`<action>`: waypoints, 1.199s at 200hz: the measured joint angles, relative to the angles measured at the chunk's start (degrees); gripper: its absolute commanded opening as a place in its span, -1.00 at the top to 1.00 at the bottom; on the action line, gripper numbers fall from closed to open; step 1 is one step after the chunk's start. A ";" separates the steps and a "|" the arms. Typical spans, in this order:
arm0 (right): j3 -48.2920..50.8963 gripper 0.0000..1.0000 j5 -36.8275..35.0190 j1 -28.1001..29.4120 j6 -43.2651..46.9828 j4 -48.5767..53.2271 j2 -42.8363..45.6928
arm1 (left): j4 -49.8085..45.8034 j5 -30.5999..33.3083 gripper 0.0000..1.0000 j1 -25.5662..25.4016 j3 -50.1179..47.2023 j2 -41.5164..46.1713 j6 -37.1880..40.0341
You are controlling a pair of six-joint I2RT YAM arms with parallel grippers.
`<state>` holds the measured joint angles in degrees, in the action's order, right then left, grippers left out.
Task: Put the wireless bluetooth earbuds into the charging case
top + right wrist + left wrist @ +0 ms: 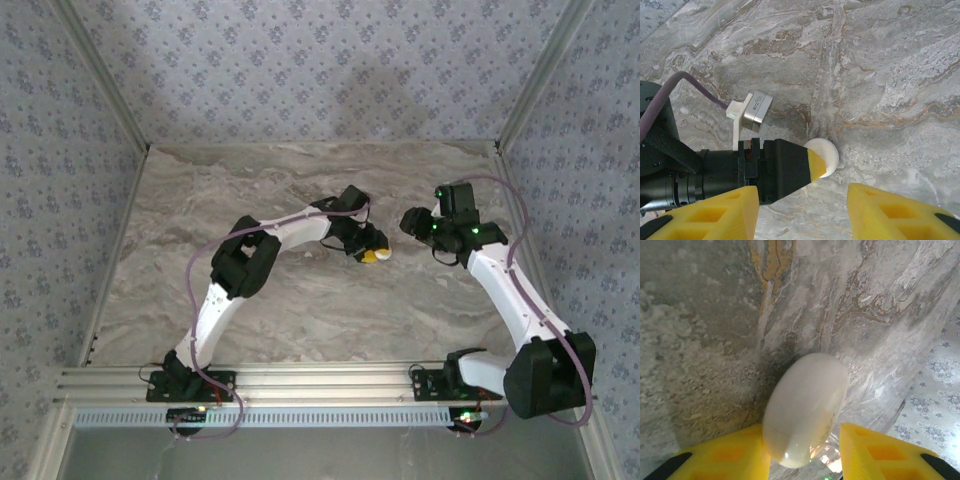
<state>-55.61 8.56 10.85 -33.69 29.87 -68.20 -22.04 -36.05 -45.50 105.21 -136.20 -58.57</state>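
Note:
The charging case [807,400] is a small round pale puck with its lid shut, resting on the marble table [705,340]. My left gripper [801,440] is open around it: the left yellow finger [735,455] touches the case, and a gap shows at the right finger [875,452]. From above, the case [384,252] sits mid-table at the left gripper [372,252]. In the right wrist view the case [827,152] peeks out behind the left arm's yellow fingertip [816,164]. My right gripper [802,215] hovers open above it, holding nothing. The earbuds are out of view.
Patterned walls [320,70] enclose the table on three sides. The left arm's wrist camera [754,111] and purple cable [690,80] lie just left of the case in the right wrist view. The right gripper [412,222] hangs close to the left one.

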 measured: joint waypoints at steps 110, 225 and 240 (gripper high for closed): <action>-3.45 -0.04 -0.26 6.29 -1.05 0.04 -2.14 | -21.00 12.96 0.01 3.74 1.36 16.22 17.77; -6.99 -0.06 -0.28 15.93 -1.09 -2.03 -10.32 | -35.91 31.78 0.01 20.44 -24.96 39.21 32.68; -7.48 -0.07 -0.28 16.74 -1.07 -2.01 -11.04 | -36.81 32.92 0.01 21.31 -25.55 39.21 34.93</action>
<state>-63.09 8.27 27.59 -34.76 27.86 -79.24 -58.85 -3.14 -24.18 79.66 -96.99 -23.64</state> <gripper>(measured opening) 0.532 0.493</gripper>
